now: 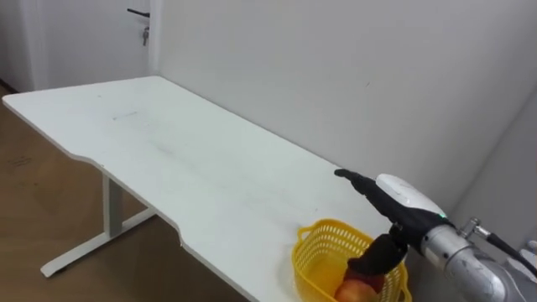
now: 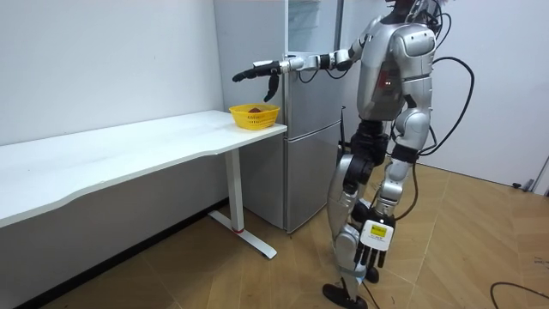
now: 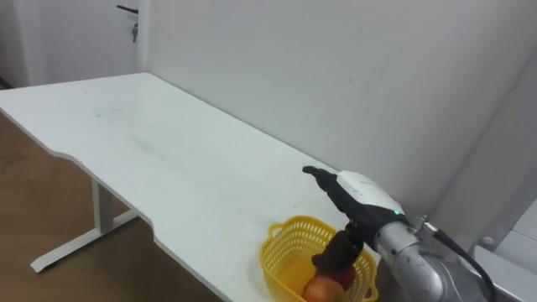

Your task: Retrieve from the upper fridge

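**Figure: Delivery stage of the fridge retrieval, right hand above the basket**

The robot stood beside the grey fridge (image 2: 309, 163), at the end of the white table (image 1: 168, 143), with its right arm stretched out level over the tabletop. The right hand (image 1: 403, 197) hovered above the yellow basket (image 1: 323, 231). Its fingers pointed straight forward and lay close together, the thumb hung down toward the basket, and nothing was held. The task's thing, a red-orange fruit (image 1: 356, 291), lay inside the basket just under the thumb. Whether the thumb touched it could not be told. The left hand (image 2: 375, 249) hung by the thigh with its fingers loose and pointing down.

Judged from this layout, the retrieval stood near its end, with the fruit out of the fridge and deposited. The next move called for lifting the hand straight up, so that the thumb cleared the basket rim without tipping the basket.

Count: one table, one basket, one fridge, and one fruit certain. Any others beneath the thumb could not be told.
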`<state>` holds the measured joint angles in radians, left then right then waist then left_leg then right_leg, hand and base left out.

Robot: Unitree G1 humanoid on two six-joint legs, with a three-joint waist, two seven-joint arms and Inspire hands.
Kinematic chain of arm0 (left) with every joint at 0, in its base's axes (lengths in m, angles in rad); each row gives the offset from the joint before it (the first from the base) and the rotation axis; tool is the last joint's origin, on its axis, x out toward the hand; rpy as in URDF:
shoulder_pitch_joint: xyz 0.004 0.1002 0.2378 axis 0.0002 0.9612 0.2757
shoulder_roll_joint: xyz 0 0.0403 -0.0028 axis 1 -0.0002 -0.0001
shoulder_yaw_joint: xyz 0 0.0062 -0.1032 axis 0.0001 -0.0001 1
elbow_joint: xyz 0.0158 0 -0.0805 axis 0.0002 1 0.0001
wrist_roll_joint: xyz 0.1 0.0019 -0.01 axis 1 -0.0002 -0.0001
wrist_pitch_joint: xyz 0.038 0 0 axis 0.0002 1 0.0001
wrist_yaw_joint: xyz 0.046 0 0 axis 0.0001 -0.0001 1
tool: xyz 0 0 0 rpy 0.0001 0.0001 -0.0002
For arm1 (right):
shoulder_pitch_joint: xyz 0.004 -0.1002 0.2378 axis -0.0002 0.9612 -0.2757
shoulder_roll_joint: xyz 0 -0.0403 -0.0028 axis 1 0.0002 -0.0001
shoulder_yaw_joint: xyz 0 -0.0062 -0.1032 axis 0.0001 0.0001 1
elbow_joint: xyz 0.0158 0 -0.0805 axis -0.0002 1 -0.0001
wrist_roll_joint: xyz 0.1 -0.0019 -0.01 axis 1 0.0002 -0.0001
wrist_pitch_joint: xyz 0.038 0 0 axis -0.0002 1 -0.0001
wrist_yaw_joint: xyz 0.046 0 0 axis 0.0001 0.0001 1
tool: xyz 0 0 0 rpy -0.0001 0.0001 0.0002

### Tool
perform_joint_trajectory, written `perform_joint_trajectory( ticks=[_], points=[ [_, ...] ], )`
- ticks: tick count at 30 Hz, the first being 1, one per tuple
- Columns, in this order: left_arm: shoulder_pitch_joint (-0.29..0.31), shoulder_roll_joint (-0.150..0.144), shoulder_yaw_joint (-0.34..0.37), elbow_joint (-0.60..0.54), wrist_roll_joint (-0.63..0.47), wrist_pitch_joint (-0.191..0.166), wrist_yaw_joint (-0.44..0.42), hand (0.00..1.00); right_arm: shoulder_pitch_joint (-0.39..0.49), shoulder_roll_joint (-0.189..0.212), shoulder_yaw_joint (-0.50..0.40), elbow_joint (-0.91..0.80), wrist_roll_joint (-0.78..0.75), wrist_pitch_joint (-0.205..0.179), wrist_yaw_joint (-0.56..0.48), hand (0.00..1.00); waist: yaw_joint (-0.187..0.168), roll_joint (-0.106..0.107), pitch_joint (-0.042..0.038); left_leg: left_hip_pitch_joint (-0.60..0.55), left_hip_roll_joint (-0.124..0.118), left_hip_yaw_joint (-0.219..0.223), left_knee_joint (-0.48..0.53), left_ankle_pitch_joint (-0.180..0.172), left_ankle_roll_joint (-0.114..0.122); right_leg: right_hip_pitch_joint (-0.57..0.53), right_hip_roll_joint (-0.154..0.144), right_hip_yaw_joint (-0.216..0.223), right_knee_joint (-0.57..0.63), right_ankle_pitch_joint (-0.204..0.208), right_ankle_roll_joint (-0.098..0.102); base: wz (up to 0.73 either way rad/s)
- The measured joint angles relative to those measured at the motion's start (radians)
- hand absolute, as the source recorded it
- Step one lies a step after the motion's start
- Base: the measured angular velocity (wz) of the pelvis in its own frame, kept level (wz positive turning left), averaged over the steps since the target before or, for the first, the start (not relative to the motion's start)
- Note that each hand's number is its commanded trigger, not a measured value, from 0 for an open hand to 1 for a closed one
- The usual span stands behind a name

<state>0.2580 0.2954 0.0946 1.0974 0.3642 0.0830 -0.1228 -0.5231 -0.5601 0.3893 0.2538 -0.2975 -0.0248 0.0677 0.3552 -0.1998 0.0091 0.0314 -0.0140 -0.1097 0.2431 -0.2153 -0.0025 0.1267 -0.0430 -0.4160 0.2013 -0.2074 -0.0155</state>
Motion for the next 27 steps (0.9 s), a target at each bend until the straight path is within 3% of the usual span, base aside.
perform_joint_trajectory(
  ticks=[3,13,18,23,27],
  points=[
    [0.004,-0.005,0.001,-0.01,0.002,-0.001,0.0,0.0,0.0,0.0,0.0,-0.069,-0.001,-0.009,-0.001,0.0,-0.012,0.021,-0.0001,0.009,0.001,0.011,-0.006,0.001,0.001,0.001,0.0,0.01,0.0,0.0,0.0,-0.13],
    [0.025,-0.016,0.002,-0.09,0.003,-0.003,-0.009,0.0,0.021,0.004,-0.062,-0.189,0.006,-0.012,-0.002,0.0,-0.061,0.04,0.0015,0.014,0.002,0.034,-0.009,0.0,0.002,-0.008,0.0,0.047,0.002,0.0,0.0,-0.09],
    [0.01,-0.018,-0.004,-0.054,0.001,-0.005,0.012,0.0,0.043,0.005,-0.124,-0.329,0.028,-0.044,-0.046,0.0,-0.12,0.077,0.0002,0.026,0.005,0.06,-0.021,0.001,0.003,-0.008,0.001,0.069,0.003,0.0,0.0,-0.15],
    [0.021,-0.039,-0.02,-0.045,0.002,-0.008,0.032,0.0,0.065,0.065,-0.174,-0.437,0.019,-0.052,-0.074,0.0,-0.166,0.103,-0.0115,0.056,0.015,0.108,-0.04,0.001,0.004,-0.007,0.009,0.117,0.004,0.001,-0.002,-0.27],
    [0.005,-0.053,-0.021,-0.038,0.0,-0.024,0.031,0.0,0.137,0.068,-0.236,-0.591,0.064,-0.066,-0.088,0.0,-0.197,0.109,-0.0099,0.068,0.025,0.149,-0.047,0.001,0.003,-0.018,0.018,0.159,0.003,0.004,-0.007,-0.28]
  ],
)
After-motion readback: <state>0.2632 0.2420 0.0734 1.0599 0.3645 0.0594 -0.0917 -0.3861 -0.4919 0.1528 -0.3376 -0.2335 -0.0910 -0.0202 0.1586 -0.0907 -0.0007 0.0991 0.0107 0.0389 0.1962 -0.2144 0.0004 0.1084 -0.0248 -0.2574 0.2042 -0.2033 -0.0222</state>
